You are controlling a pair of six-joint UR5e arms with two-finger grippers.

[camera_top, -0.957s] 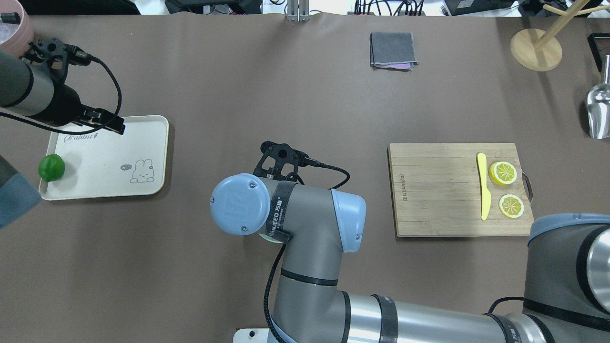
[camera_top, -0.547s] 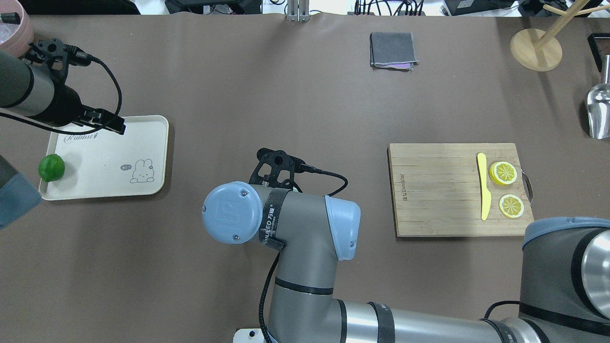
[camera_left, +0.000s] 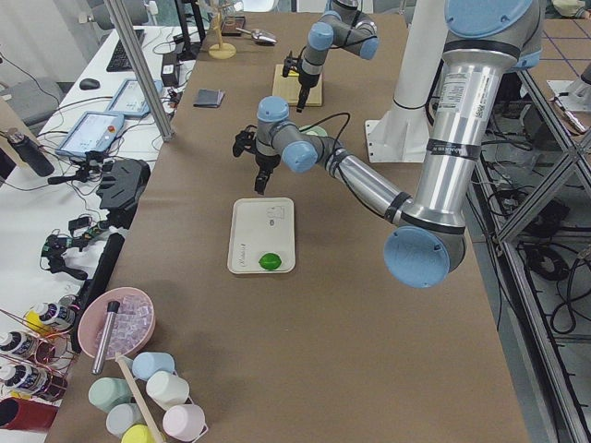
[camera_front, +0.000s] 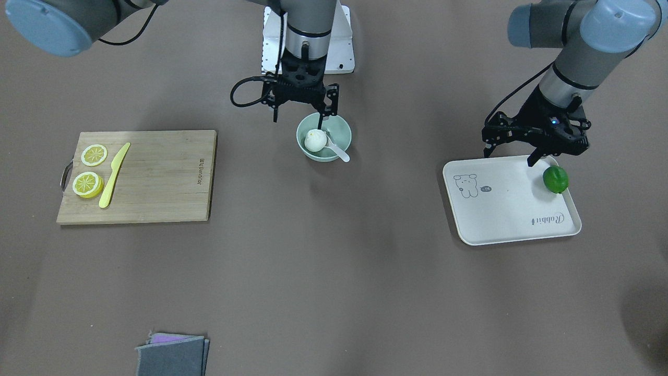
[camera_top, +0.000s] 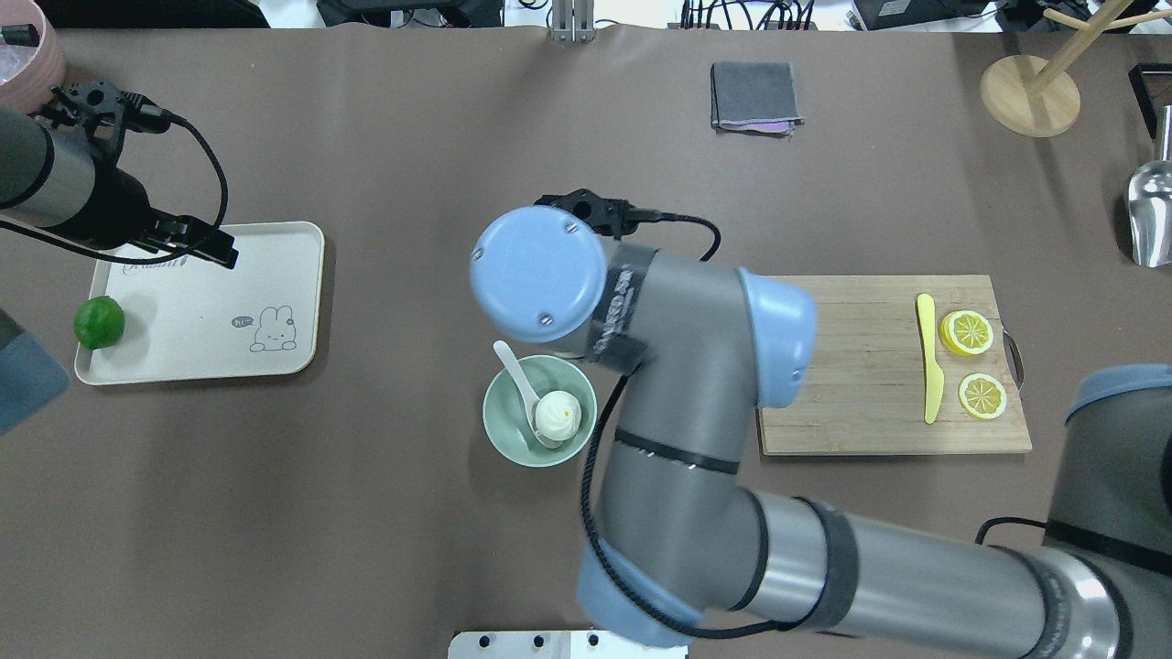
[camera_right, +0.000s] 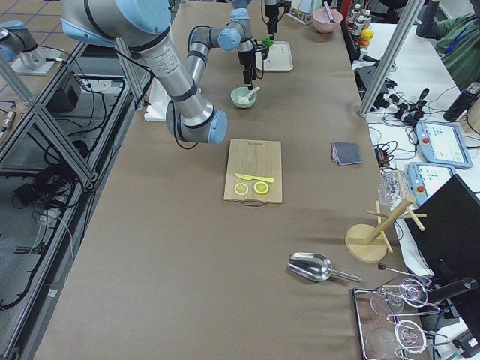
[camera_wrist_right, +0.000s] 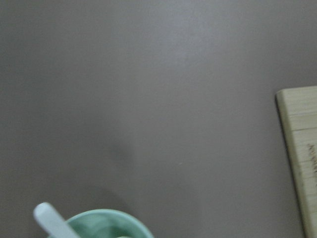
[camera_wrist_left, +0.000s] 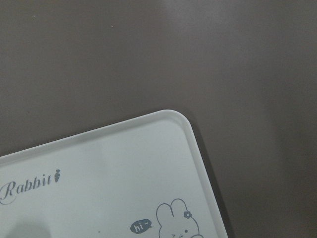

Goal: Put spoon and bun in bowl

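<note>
Right gripper [camera_front: 304, 108] spread wide, empty, just above the bowl [camera_front: 342, 130]. Bun [camera_front: 314, 141] and spoon [camera_front: 338, 151] lie inside, below its fingers. Left gripper [camera_front: 510, 151] wide, empty, over tray [camera_front: 501, 209] edge, lime [camera_front: 555, 179] beside.

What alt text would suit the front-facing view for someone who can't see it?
A mint-green bowl near the table's middle holds a white bun and a spoon, with the right gripper open at its far rim. The left gripper hangs open over a tray with a lime; a cutting board lies opposite.
</note>
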